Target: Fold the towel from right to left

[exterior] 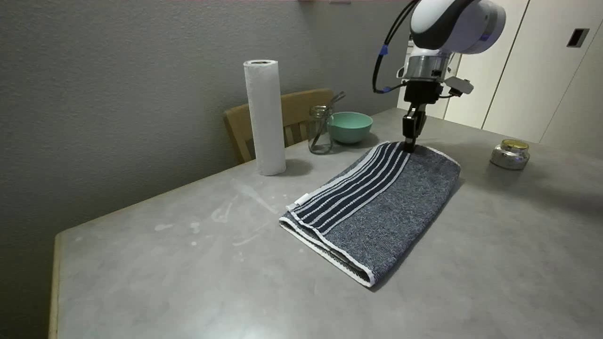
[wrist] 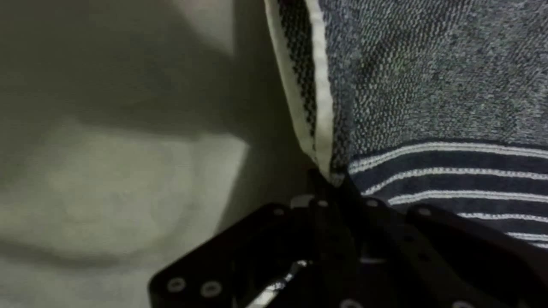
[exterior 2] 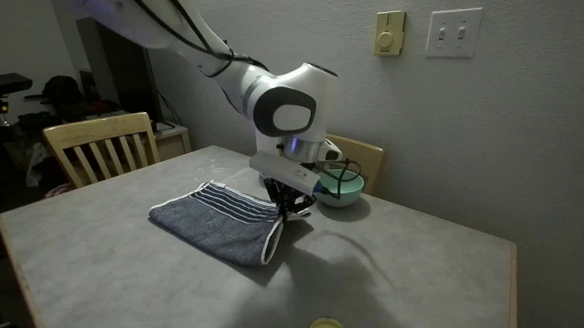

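Here, my tool (exterior: 409,146) clamps short-end hem (wrist: 325,111) of folded striped towel (exterior: 386,216). Towel lies on tabletop (exterior: 165,282), long axis running leftward from tool in both exterior views; I judge next pull should follow that axis toward opposite end.

Grey table (exterior: 188,278) with towel (exterior: 372,212), bowl (exterior: 351,128)
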Robot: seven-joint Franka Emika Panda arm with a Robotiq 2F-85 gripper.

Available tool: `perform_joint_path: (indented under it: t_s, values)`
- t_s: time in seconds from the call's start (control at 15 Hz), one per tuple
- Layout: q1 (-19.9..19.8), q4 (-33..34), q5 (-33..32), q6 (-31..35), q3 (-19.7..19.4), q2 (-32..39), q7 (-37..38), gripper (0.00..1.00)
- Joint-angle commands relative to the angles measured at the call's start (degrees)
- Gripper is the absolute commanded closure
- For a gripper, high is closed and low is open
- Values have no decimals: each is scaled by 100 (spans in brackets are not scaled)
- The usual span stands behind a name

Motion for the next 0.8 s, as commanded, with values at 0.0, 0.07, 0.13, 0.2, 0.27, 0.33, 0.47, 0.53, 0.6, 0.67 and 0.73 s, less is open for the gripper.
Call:
perform_joint_path:
  t_s: [0.0,0.07,0.13,0.2,0.27,0.33,0.47,0.53,0.6,0.67,0.73]
  values:
    - [211,-264,-187,-19,121,-532,-58,98]
    - [277,-139,-180,-105,210,-544,-121,98]
    - [333,-62,-166,-160,295,-544,-216,98]
    - [400,3,-159,-227,373,-560,-297,98]
    - [466,70,-145,-294,452,-564,-383,98]
    - [542,121,-153,-348,514,-569,-471,98]
    - [688,221,-169,-505,608,-585,-629,98]
    - [750,257,-171,-578,641,-597,-703,98]
    - [817,305,-183,-661,663,-604,-778,98]
    - [883,360,-199,-757,677,-607,-833,98]
    - [935,403,-213,-831,688,-616,-906,98]
